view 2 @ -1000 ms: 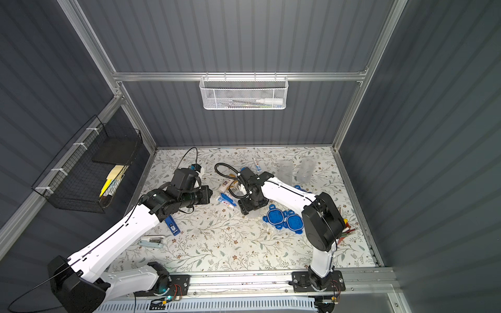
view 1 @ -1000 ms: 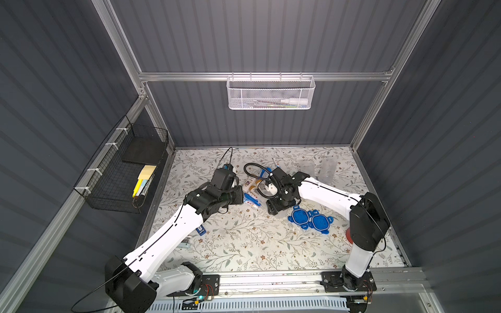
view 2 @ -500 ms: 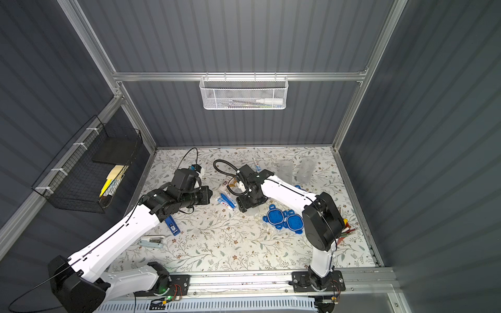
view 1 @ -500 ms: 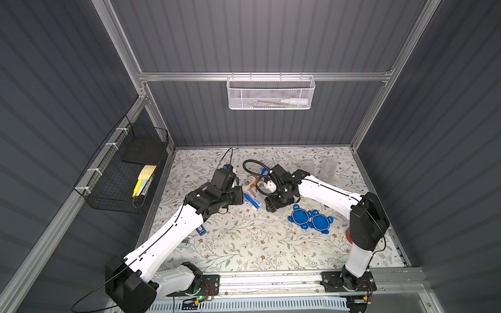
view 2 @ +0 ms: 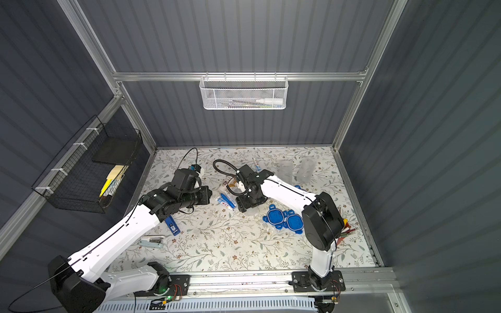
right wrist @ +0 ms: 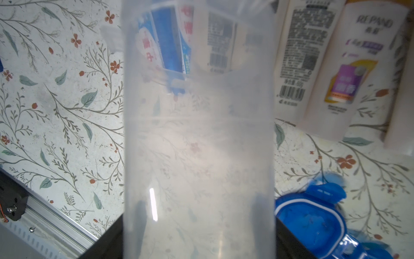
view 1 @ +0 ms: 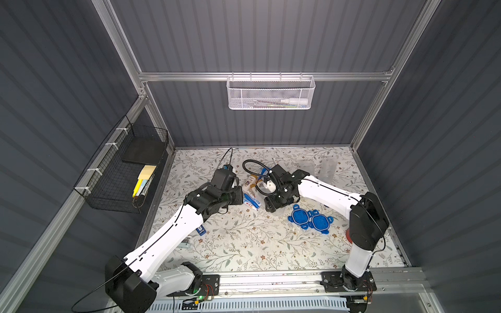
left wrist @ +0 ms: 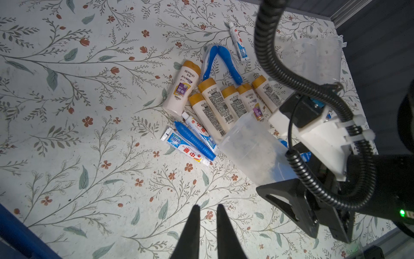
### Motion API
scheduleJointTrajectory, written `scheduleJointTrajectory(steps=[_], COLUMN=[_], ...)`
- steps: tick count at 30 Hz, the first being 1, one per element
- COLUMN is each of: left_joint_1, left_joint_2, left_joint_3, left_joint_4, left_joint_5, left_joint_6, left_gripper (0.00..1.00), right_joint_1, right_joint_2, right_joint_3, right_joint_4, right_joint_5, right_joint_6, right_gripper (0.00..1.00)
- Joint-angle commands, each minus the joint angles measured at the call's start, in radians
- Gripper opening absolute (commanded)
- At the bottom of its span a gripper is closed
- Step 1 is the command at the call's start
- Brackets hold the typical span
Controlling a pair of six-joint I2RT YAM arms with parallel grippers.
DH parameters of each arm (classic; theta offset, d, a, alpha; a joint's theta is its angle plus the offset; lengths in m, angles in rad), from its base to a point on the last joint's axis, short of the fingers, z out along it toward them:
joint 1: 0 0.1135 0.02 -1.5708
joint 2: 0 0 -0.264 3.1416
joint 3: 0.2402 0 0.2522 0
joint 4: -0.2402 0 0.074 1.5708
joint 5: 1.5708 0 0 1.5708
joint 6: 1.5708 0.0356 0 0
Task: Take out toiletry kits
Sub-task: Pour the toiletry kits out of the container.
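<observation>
The toiletry kits [left wrist: 215,105] lie in a heap on the flowered mat, seen in both top views [view 1: 250,189] [view 2: 226,199]. The heap holds several cream bottles with tan caps, white-blue toothpaste tubes [left wrist: 186,149] and blue toothbrushes [left wrist: 195,141]. My right gripper [right wrist: 199,235] is shut on a clear jar [right wrist: 199,134] that lies tilted, its mouth at the heap's edge; the jar [left wrist: 253,148] looks empty. My left gripper [left wrist: 207,207] hovers over bare mat just short of the heap, open only a narrow gap, with nothing between its fingers.
Two more clear jars [view 1: 307,165] [view 1: 328,169] stand at the back right. Blue clip lids [view 1: 309,219] lie beside the right arm. A dark-blue gadget [view 2: 172,226] and a pale stapler [view 2: 151,241] lie under the left arm. A lone toothpaste tube [left wrist: 238,42] lies behind the heap.
My right gripper has shifted slightly to the left with the jar, toward the heap. The left arm has stayed still.
</observation>
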Motion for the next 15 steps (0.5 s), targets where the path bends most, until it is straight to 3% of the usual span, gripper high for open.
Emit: scheduleJointTrajectory(steps=[1,8,15], left_joint_1=[0.001,0.002,0.003], left_joint_2=[-0.016,-0.031,-0.051], left_joint_3=[0.009,0.017,0.024], left_joint_4=[-0.021,-0.035,-0.068], left_joint_5=[-0.025,-0.053,-0.112], left_joint_6=[0.001,0.007,0.004], left_gripper=[0.18,0.24,0.18], right_joint_1=[0.001,-0.002,-0.001], right_joint_2=[-0.048,-0.082,-0.065], right_joint_3=[-0.006,-0.004,0.028], right_joint_4=[0.015,0.038,0.129], right_joint_5=[0.027,0.027,-0.024], right_joint_6=[0.012,0.025,0.115], right_gripper=[0.32,0.29,0.19])
